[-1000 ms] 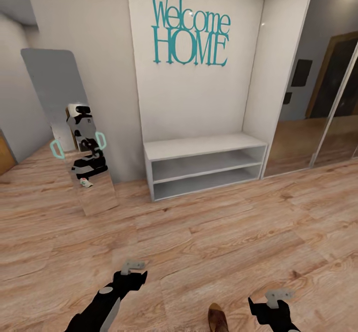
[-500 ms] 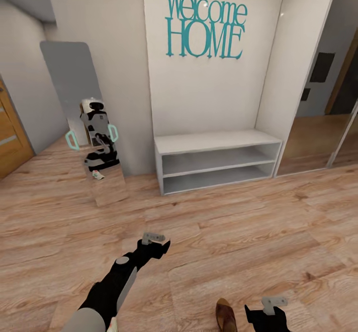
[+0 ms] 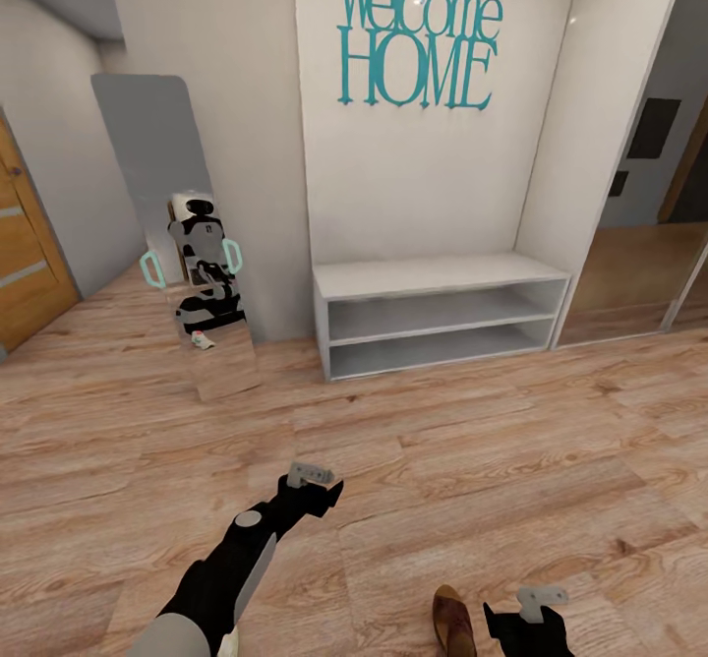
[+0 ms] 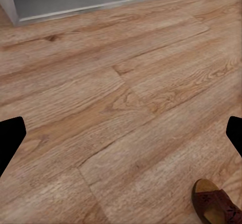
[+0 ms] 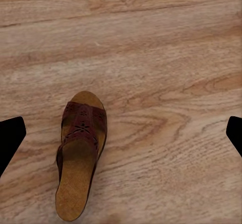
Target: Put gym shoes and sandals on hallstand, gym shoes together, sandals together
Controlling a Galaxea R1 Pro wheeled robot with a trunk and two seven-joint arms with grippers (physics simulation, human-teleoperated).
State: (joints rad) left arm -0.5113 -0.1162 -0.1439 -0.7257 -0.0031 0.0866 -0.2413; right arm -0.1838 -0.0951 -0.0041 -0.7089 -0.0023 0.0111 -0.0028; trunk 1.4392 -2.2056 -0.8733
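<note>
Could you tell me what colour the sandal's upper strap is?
Dark reddish-brown, with cut-out patterning, on the sandal; clearest in the right wrist view.

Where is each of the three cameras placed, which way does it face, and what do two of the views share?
Head view: on the head, facing forward and down at the white bench; both arms, left gripper, right gripper.
Left wrist view: near the left gripper, facing down at the floor; dark fingertips.
Right wrist view: near the right gripper, facing down at the sandal; dark fingertips.
Shared: all three show one sandal on the floor.
</note>
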